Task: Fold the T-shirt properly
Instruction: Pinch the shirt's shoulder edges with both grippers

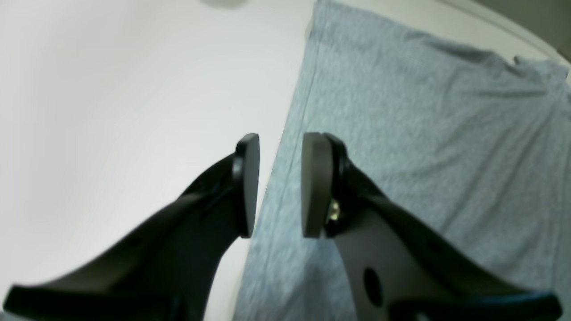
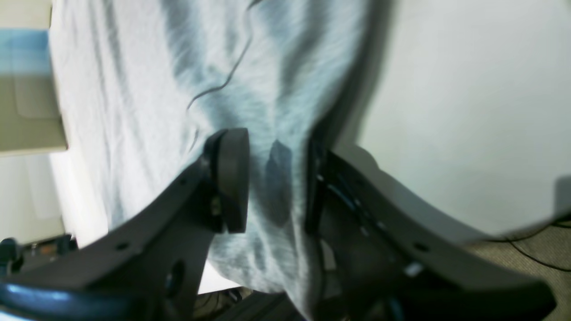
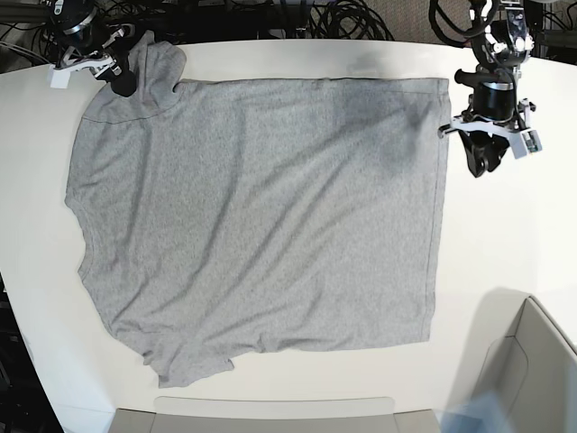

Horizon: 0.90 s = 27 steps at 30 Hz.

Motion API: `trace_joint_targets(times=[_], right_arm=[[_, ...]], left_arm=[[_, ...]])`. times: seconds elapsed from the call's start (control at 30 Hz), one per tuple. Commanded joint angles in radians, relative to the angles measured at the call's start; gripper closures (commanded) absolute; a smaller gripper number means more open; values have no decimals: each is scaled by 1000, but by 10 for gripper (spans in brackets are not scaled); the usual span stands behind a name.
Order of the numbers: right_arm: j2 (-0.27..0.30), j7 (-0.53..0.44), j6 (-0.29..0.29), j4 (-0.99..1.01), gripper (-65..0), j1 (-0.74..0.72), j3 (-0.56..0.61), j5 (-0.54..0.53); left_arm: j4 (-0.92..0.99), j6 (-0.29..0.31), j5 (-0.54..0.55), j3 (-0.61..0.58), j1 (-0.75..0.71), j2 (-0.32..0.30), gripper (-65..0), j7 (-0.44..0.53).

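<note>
Left wrist view: the T-shirt [image 1: 424, 147] is a light heather-grey cloth lying flat on the white surface [image 1: 134, 89], its straight hemmed edge running down the middle of the picture, with a few soft wrinkles toward the far corner. The left claw [image 1: 280, 185] hangs over that edge with a narrow gap between its pads — nothing in it, one pad over bare surface, the other over cloth.

Right wrist view: the grey cloth [image 2: 187, 89] is rumpled here, with deep folds. The right claw [image 2: 276, 180] has a fold of it between its pads, but the claw is still part open around it and does not hold the T-shirt yet.

Base view: the T-shirt [image 3: 261, 225] is spread out plain side up, covering most of the white surface [image 3: 505, 244], hem toward the left claw [image 3: 485, 155]. The right claw [image 3: 122, 77] sits at the far corner — there the cloth is bunched up around it.
</note>
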<state>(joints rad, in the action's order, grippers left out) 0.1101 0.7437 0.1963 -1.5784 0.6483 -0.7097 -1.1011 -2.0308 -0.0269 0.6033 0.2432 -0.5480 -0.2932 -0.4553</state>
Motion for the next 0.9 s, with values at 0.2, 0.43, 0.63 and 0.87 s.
trace_joint_targets(times=[0.2, 0.43, 0.63, 0.87], right_arm=[[12, 38, -18, -27, -191, 38, -3, 43], [43, 38, -18, -70, -191, 57, 2, 43], [46, 38, -18, -66, -191, 55, 2, 43], [47, 38, -18, -67, -191, 52, 3, 43]], left_arm=[[11, 3, 53, 49, -70, -5, -226, -124], [244, 5, 530, 284, -53, -13, -237, -379], [302, 18, 564, 322, 19, -7, -238, -532], [411, 181, 548, 318, 26, 18, -237, -538]])
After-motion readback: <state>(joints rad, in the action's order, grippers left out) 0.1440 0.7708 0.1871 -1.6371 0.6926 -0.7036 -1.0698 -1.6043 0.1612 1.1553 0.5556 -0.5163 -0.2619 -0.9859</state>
